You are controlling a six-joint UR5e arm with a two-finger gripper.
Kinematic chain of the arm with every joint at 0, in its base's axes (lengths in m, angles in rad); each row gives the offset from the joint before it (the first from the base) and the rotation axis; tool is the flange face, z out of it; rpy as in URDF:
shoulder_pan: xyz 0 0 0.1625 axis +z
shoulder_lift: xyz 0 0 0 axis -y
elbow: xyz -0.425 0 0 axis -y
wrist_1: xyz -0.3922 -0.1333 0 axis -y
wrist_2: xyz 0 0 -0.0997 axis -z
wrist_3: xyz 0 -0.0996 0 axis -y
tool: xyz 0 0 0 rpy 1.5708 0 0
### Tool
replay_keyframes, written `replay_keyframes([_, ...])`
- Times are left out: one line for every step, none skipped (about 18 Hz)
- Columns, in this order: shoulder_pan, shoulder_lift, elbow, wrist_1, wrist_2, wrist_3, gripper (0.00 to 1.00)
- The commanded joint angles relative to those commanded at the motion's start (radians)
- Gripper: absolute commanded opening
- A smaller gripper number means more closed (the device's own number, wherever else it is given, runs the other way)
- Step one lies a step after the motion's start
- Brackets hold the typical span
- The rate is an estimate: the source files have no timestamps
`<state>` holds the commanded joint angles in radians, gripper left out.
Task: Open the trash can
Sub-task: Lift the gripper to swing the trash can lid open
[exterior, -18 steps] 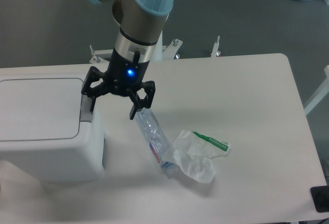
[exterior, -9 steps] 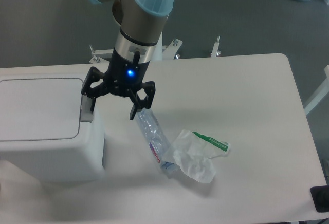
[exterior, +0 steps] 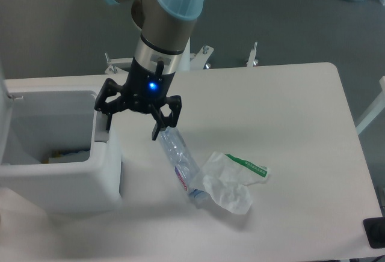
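The trash can point(exterior: 60, 172) sits at the near left corner of the desk point(exterior: 289, 124), its right wall directly under and just left of the jaws. Its top stands uncovered: the interior is in plain view, with some pale and yellowish scraps lying at the bottom, and a sliver of white at the far left edge of the picture looks like the lid point(exterior: 3, 118) swung upright, though too little of it shows to be sure.

The gripper point(exterior: 133, 125) hangs with its jaws spread wide and holding nothing. The left finger hangs down at the can's right rim, about where a push tab would be; whether it is touching cannot be told from this angle. The right finger is high above the desk, only overlapping in the picture the upper end of a crushed clear plastic bottle point(exterior: 180, 166) that lies on the desk below and to the right of the jaws.

Judging by the exposed interior, the opening looks done. To finish cleanly, the arm should lift straight up from the rim without dragging the can. A crumpled white wrapper point(exterior: 231, 181) with green print lies beyond the bottle's lower end, touching it.
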<state>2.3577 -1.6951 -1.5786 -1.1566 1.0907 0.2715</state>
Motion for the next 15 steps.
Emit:
replay_keyframes([0.0,0.0,0.015,0.0,-0.002,0.002,1.0])
replay_keyframes([0.0,-0.002,0.037,-0.002,-0.002,0.0,1.0])
replay_keyframes([0.0,-0.003,0.055,0.0,0.0,0.012,1.0])
replay_keyframes([0.0,-0.006,0.074,0.0,0.001,0.018,1.0])
replay_keyframes([0.003,-0.011,0.095,0.002,0.003,0.028,1.0])
replay_keyframes([0.011,-0.017,0.12,0.002,0.005,0.037,1.0])
replay_keyframes([0.02,-0.024,0.144,0.003,0.008,0.038,1.0])
replay_keyframes([0.029,-0.028,0.164,0.006,0.012,0.041,1.0])
replay_keyframes([0.035,-0.037,0.178,0.012,0.02,0.055,1.0])
replay_keyframes([0.046,-0.04,0.183,0.02,0.035,0.083,1.0])
replay_keyframes([0.06,-0.04,0.184,0.024,0.066,0.124,1.0])
replay_keyframes([0.063,-0.038,0.181,0.026,0.111,0.171,1.0])
replay_keyframes([0.064,-0.037,0.18,0.025,0.173,0.219,1.0])
replay_keyframes([0.064,-0.037,0.178,0.02,0.231,0.254,1.0])
replay_keyframes([0.064,-0.04,0.177,0.018,0.274,0.274,1.0])
